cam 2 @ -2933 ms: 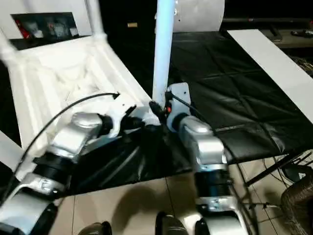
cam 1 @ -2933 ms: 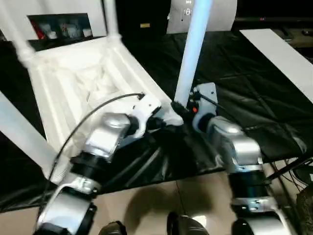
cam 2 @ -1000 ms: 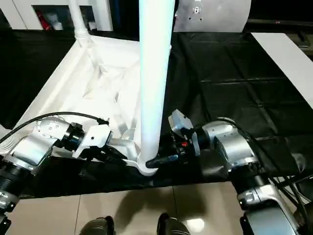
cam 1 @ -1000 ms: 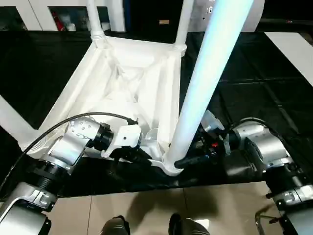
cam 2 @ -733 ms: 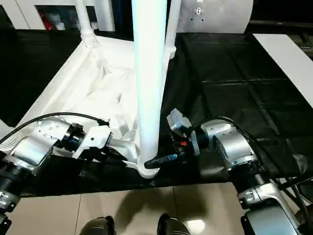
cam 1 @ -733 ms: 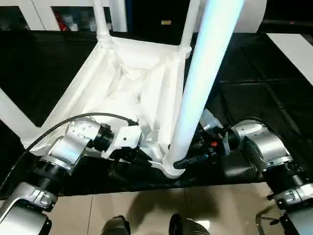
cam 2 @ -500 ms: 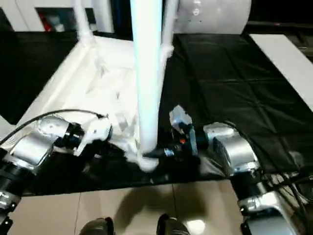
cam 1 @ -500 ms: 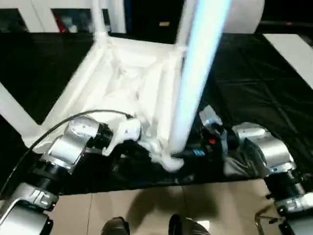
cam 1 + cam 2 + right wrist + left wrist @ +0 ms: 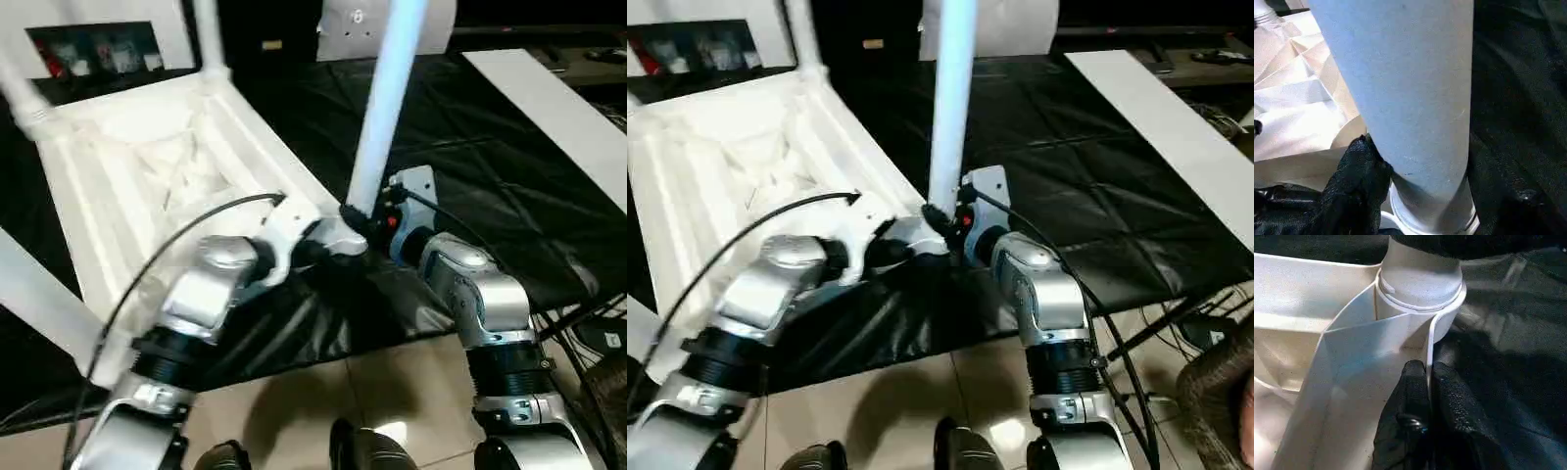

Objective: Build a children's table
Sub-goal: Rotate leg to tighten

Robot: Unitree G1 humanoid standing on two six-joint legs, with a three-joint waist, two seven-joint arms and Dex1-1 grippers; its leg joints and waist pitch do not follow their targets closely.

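- Overall illumination moderate; light falls from above, judging by the bright sheen along the upright leg (image 9: 384, 98) and the highlights on the silver forearms
- White table top (image 9: 147, 166) near overexposure; its ribs wash out in the head views
- Black cloth (image 9: 1097, 176) absorbs light; only faint creases and soft specular streaks visible
- Pale floor (image 9: 392, 392) carries a small bright reflection and soft shadows of the arms
- Head views slightly soft, with mild motion blur
- Left wrist view: the fingertips (image 9: 1415, 382) reasonably sharp
- Right wrist view: the leg close and bluish; background cloth dim
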